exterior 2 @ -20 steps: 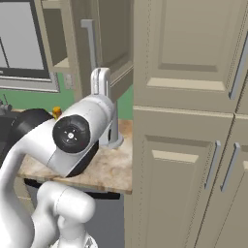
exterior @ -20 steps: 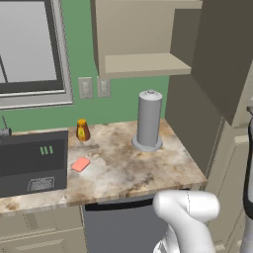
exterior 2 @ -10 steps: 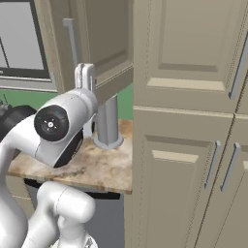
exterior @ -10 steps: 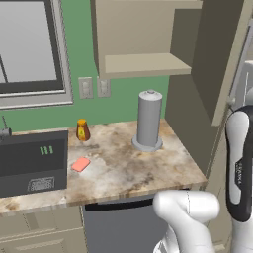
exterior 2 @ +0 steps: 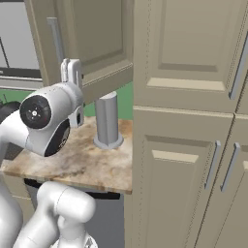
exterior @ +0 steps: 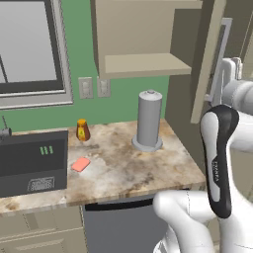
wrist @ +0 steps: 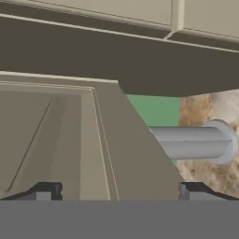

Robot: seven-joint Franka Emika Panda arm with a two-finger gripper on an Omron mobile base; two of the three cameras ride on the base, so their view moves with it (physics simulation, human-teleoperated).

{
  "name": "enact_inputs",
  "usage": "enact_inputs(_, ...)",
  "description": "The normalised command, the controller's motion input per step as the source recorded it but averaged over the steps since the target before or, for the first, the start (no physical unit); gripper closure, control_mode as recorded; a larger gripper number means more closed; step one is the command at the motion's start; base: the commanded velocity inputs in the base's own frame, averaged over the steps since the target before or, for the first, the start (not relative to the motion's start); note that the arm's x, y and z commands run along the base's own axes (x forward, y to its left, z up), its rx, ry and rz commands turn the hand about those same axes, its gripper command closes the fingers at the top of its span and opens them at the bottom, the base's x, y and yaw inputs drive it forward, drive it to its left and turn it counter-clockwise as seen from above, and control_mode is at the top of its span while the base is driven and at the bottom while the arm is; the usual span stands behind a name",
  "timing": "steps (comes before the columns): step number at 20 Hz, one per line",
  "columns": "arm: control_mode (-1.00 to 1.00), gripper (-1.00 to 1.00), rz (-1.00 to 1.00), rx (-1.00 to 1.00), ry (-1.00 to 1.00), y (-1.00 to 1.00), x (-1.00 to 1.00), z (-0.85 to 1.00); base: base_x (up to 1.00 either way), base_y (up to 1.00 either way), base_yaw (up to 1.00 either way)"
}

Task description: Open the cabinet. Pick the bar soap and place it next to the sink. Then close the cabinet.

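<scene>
One soap [exterior: 81,164], a small flat salmon-pink block, lies on the marbled desk [exterior: 128,173] just right of the dark sink [exterior: 32,165], corner tilted toward it. An amber jar [exterior: 83,130] stands behind the soap near the green wall; a grey cylinder [exterior: 149,120] stands upright further right, well apart from both. Cabinet [exterior: 143,37] above: beige, interior shelf visible, door [exterior: 210,54] swung out partway, edge-on from the left base view, its raised panel and long silver handle [exterior 2: 56,39] facing the right base view. Hand [wrist: 119,189] sits up by the door's panel face, fingers [wrist: 45,190] spread wide, nothing between them; whether it touches the door I cannot tell. Tall cabinets [exterior 2: 193,121] flank the desk on the right.
</scene>
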Motion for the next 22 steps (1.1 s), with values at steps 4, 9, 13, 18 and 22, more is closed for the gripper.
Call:
enact_inputs(4,-1.0,-1.0,0.0,0.0,0.0,0.42,0.31,0.0,0.0,0.0,0.0)
enact_inputs(9,-1.0,-1.0,0.0,0.0,0.0,0.43,0.38,0.0,0.0,0.0,0.0)
enact_inputs(13,-1.0,-1.0,0.0,0.0,0.0,0.44,0.47,0.0,0.0,0.0,0.0)
enact_inputs(18,-1.0,-1.0,0.0,0.02,0.01,0.42,0.48,0.0,0.0,0.0,0.0)
enact_inputs(22,-1.0,-1.0,0.04,0.03,0.01,0.38,0.52,0.0,0.0,0.0,0.0)
